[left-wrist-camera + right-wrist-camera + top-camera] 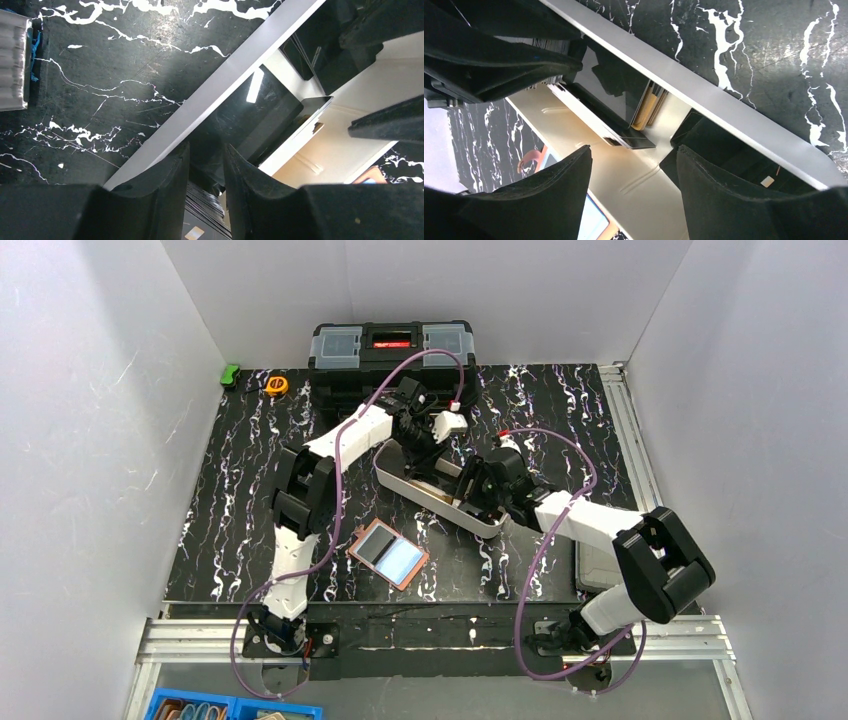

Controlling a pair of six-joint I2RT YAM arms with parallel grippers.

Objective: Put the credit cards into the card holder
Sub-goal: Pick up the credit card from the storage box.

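Observation:
The card holder (388,553) lies open on the black mat near the front, a pale blue-grey credit card (399,559) on its right half; its blue face (591,220) shows low in the right wrist view. Both grippers are down in the long white tray (489,524). My left gripper (207,147) is shut on a dark layered stack (210,207) with a gold chip on its face. My right gripper (633,150) stands open over the tray floor, holding nothing. A yellow-orange card (646,107) leans on the tray wall behind a glossy dark slab (609,90).
A black toolbox (392,350) stands at the back, with a yellow tape measure (276,385) and a green item (230,374) to its left. Another dark block (724,155) sits in the tray under my right finger. A grey pad (600,565) lies under the right arm.

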